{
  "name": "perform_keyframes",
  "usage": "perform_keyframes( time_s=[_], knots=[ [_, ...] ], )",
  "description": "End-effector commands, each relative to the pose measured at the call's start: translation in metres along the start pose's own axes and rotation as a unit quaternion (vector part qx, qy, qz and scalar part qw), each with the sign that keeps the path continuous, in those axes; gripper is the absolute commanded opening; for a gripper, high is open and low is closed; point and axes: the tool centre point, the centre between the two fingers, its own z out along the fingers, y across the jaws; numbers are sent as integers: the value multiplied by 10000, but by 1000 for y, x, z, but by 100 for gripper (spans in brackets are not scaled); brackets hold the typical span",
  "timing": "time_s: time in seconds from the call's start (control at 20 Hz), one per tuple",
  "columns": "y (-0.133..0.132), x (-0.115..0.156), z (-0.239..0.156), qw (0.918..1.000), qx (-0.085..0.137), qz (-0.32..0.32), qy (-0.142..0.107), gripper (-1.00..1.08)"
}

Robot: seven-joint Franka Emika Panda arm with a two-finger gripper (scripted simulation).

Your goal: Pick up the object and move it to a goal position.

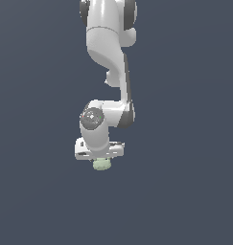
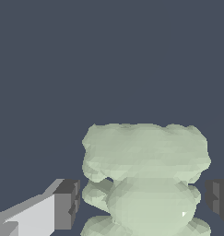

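Note:
The object (image 1: 102,164) is a small pale green lumpy blob sitting directly under the white hand of the arm in the exterior view. In the wrist view the object (image 2: 145,156) fills the space between the two dark fingertips. My gripper (image 2: 143,199) straddles it, with one finger pad (image 2: 67,203) on one side and the other pad (image 2: 218,198) at the frame's edge. A thin strip of background shows between each pad and the blob, so the gripper is open around it. In the exterior view the gripper (image 1: 101,160) has its fingers mostly hidden by the hand and the blob.
A plain dark blue-grey surface (image 1: 185,191) surrounds the arm on all sides. No other objects, containers or edges show in either view.

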Motion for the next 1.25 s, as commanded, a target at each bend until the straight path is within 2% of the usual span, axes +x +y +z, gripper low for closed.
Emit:
perform_keyframes(
  time_s=[0.0, 0.55, 1.2],
  knots=[
    [18, 7, 2, 10000, -9, 21, -27, -100],
    [63, 38, 3, 10000, -10, 23, -44, -100],
    [77, 49, 3, 10000, -10, 24, -48, -100]
  ],
)
